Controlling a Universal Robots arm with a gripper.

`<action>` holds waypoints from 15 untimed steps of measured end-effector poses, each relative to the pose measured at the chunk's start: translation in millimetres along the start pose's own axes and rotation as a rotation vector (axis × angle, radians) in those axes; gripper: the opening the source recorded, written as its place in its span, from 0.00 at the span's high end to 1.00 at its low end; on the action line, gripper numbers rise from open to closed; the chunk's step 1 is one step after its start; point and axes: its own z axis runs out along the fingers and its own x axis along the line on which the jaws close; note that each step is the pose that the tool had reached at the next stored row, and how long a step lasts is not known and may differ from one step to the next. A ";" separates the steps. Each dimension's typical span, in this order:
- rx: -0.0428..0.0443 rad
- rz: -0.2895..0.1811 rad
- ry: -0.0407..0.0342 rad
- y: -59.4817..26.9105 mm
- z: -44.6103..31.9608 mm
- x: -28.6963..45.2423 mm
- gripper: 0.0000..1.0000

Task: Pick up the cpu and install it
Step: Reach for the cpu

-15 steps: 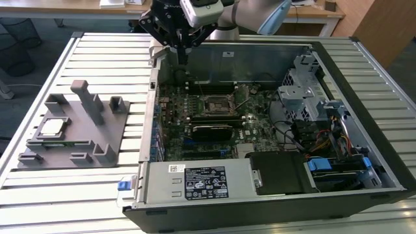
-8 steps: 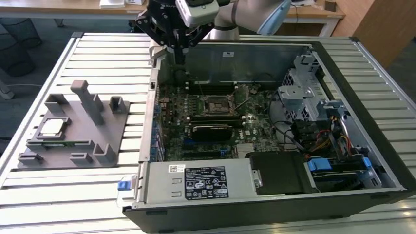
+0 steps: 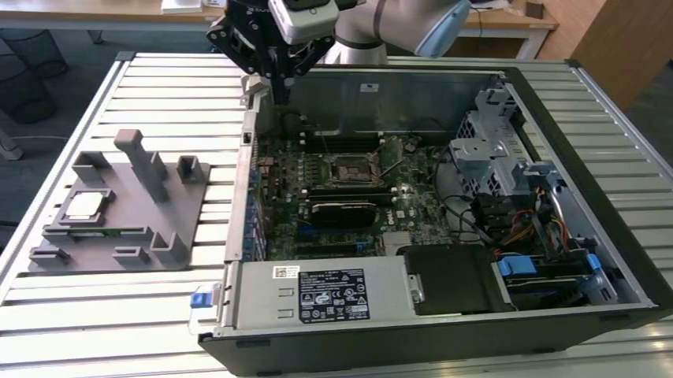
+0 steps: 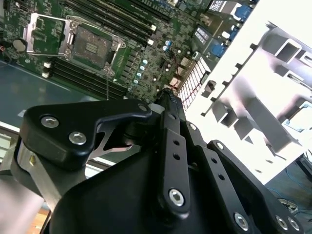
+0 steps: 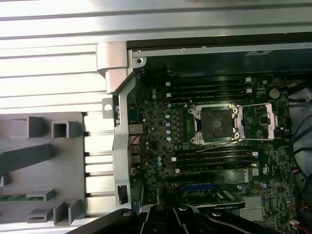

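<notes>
Underneath, slatted metal table (image 3: 116, 315) bears fixture (image 3: 181, 197) with cpu (image 3: 84, 206); desks (image 3: 84, 14) behind.

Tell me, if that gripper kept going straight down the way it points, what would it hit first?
Likely the edge of the motherboard by the ports, just inside the computer case's side wall. Depth is unclear, so the gripper might catch that wall's rim instead.

Robotics lab or workshop, slatted aluminium worktable (image 3: 105, 315), opened computer case (image 3: 421, 106) on it, grey fixture (image 3: 179, 206) beside, wooden desks (image 3: 84, 16) behind, wire bin (image 3: 21, 49)
</notes>
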 end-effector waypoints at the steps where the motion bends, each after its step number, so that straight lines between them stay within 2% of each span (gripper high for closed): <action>1: -0.0001 0.000 -0.0001 -0.1 0.1 1.3 0.89; 9: 0.0001 0.000 0.0001 -1.2 0.6 15.1 0.89; 15: 0.0000 0.000 0.0000 -1.7 1.9 21.2 0.89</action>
